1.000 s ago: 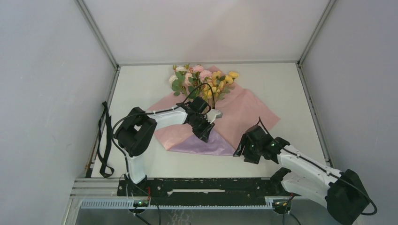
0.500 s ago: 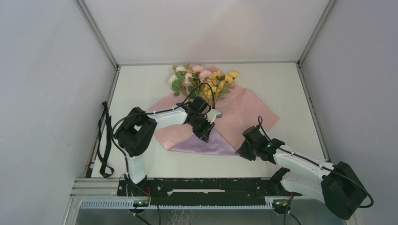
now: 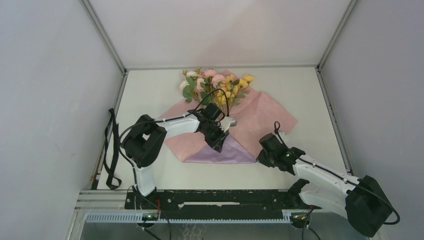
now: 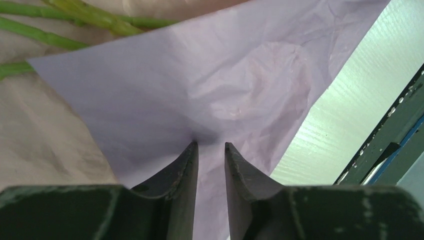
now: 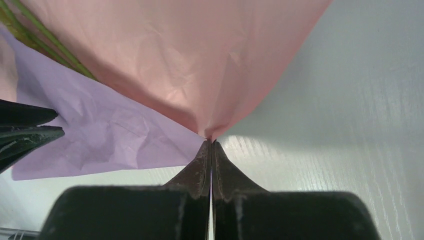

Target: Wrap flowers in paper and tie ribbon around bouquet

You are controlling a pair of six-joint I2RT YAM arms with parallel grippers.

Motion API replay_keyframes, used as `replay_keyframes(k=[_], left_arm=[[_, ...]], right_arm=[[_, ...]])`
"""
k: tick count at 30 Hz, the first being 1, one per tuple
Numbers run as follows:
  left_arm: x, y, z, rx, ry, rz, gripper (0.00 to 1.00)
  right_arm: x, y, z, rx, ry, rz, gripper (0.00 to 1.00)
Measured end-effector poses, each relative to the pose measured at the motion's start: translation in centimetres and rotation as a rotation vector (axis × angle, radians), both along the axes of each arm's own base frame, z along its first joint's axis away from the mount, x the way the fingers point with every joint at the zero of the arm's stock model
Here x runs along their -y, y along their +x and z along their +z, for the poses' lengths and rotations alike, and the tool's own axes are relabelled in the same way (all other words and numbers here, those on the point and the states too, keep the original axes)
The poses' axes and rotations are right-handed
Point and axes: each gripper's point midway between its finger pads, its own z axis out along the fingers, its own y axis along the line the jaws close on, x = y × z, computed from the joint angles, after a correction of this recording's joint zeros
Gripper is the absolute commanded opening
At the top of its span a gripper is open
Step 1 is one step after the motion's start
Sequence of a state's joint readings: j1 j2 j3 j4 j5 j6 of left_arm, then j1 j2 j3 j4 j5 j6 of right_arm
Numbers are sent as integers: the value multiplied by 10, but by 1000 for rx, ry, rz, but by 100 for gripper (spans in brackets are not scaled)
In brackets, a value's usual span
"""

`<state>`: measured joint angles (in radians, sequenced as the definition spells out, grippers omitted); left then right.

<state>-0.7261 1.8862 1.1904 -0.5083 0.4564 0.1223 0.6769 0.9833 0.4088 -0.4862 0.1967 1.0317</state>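
While left gripper (image 4: 210, 145) fingers, narrowly apart, press lilac paper (image 4: 240, 75) flap near flower stalks (image 4: 100, 17), right gripper (image 5: 210, 141) fingers pressed together; pinching pink edge.

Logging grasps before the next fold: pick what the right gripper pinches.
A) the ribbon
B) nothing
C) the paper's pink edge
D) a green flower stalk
C: the right gripper is shut on the paper, its pink edge drawn to a point there.

No readable text, labels, brands, numbers or signs in any of three views.
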Motion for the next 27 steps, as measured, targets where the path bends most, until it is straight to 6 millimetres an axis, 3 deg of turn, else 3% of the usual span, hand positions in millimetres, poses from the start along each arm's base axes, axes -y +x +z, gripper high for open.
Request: replay_keyframes(k=[5,12,22,24,27], left_arm=[[0,-1,12,11,1,-39,38],[26,4,41,55,-87,-107,37],[36,13,5,5,-23,-106,37],[35,13,2,1,-13,-103,37],[34,14,2,2,-8,-95,37]], right_arm=[[0,4,0,15,-25,24,0],[1,4,-3,14,-51,46,0],[1,5,2,46,-69,75,0],[-2,6,9,67,-65,85,9],[-9,9,20,100,-42,90,39]])
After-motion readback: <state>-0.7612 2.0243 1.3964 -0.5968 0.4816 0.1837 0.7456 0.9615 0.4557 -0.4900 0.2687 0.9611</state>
